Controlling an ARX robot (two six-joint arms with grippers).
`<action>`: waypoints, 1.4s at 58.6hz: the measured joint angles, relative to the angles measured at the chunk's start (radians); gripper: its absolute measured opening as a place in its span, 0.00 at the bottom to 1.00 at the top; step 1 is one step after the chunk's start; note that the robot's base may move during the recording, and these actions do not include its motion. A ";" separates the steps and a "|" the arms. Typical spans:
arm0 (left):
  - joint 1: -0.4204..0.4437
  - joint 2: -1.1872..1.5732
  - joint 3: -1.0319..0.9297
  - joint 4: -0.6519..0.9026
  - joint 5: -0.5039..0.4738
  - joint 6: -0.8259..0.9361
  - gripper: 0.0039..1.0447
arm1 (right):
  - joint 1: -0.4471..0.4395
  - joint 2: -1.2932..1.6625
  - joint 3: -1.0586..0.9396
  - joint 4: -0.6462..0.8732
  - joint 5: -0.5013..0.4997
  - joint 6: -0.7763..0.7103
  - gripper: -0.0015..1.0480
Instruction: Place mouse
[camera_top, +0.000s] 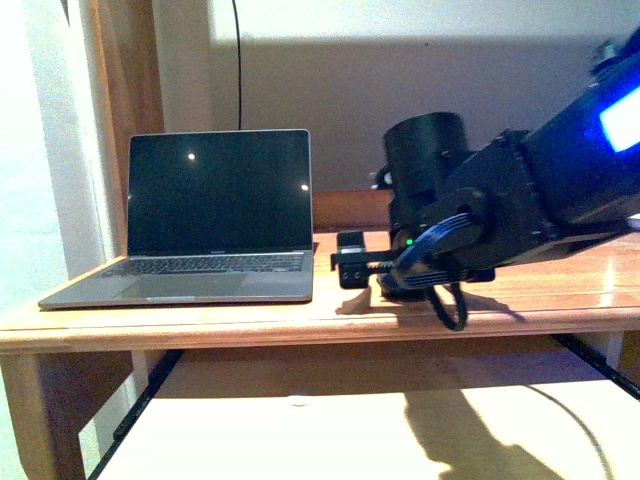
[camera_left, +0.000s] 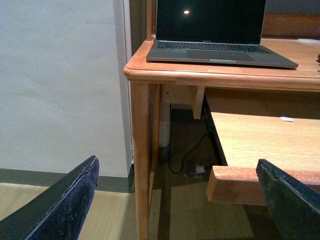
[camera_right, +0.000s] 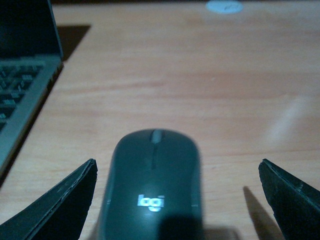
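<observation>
Two grippers were open, neither holding anything. Nearest, the left gripper (camera_left: 177, 161) hung low in front of the desk's left leg with its jaws spread wide on empty air, well apart from the work. Beyond it came the pull-out shelf (camera_left: 260, 145), then the desk (camera_top: 300, 315) top. There the right gripper (camera_right: 177, 167) reached in at the right of the laptop (camera_top: 215, 215), its fingers (camera_right: 65, 200) parted on either side of the mouse (camera_right: 152, 195) with clear gaps, touching neither flank. The mouse seemed to lie flat on the wood, just right of the laptop's near corner, so the placing looked all but done. The risk lay in the retreat: a low or slanted pull-back could let a finger clip the mouse and shove it toward the laptop or the near edge. The looped cable (camera_top: 455, 300) under the arm hung close to the wood and might snag. Farther back lay a small white disc (camera_right: 224, 6).
</observation>
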 joint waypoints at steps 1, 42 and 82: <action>0.000 0.000 0.000 0.000 0.000 0.000 0.93 | -0.011 -0.028 -0.034 0.027 -0.021 0.010 0.93; 0.000 0.000 0.000 0.000 0.000 0.000 0.93 | -0.533 -0.760 -1.140 0.402 -1.057 -0.003 0.93; 0.000 0.000 0.000 0.000 0.000 0.000 0.93 | -0.450 -0.708 -1.355 0.440 -1.217 -0.295 0.93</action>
